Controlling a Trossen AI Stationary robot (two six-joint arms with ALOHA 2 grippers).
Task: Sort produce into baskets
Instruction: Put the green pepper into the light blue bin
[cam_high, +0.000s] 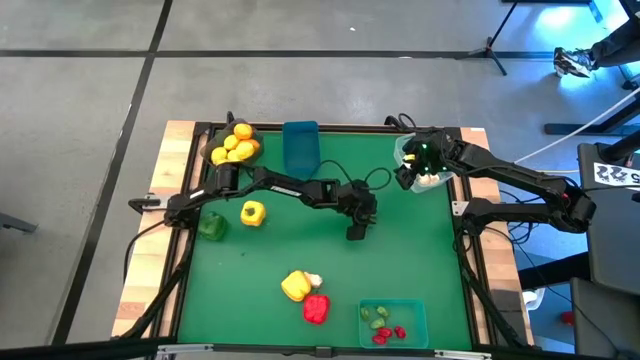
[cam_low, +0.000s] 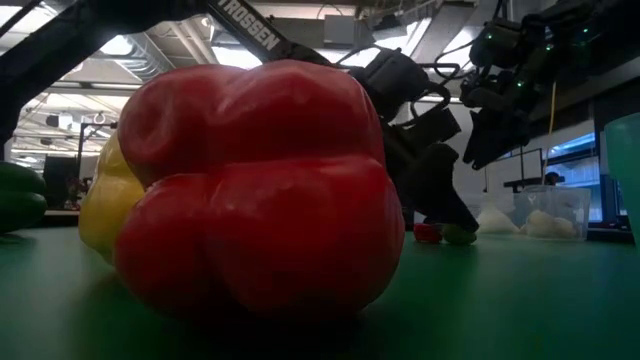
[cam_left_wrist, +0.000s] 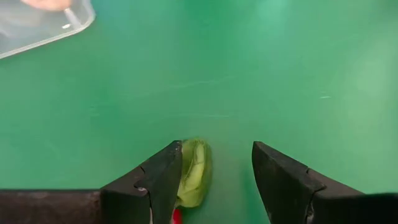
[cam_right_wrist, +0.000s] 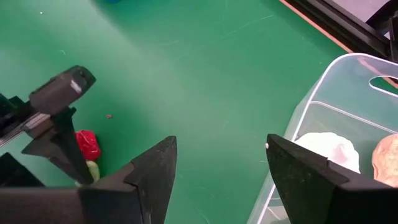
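Produce still to be sorted lies on the green-covered desk (cam_high: 430, 260): a small pale-green toy piece (cam_left_wrist: 194, 171) and a tiny red bit (cam_right_wrist: 87, 144) touching it sit near the desk's middle, right under the left gripper (cam_high: 357, 228). Its fingers are spread and hold nothing. In the left wrist view the green piece rests against the inner face of one finger, with bare felt between it and the other, so the grasp looks off-centre. To do this step well, the gripper should shift sideways until the piece lies midway between the fingers, then go down to the felt and close gently; the piece is small and would likely squirt out if pinched at its edge. The red bit could be nudged away or caught along with it, so it needs watching.

The teal-green plastic bin (cam_high: 418, 310) at the near edge already holds small green and red bits and seems the likely goal.

The right gripper (cam_high: 408, 175) waits over the clear plastic bin (cam_right_wrist: 348, 87) with white pieces at the far right, fingers apart and empty.
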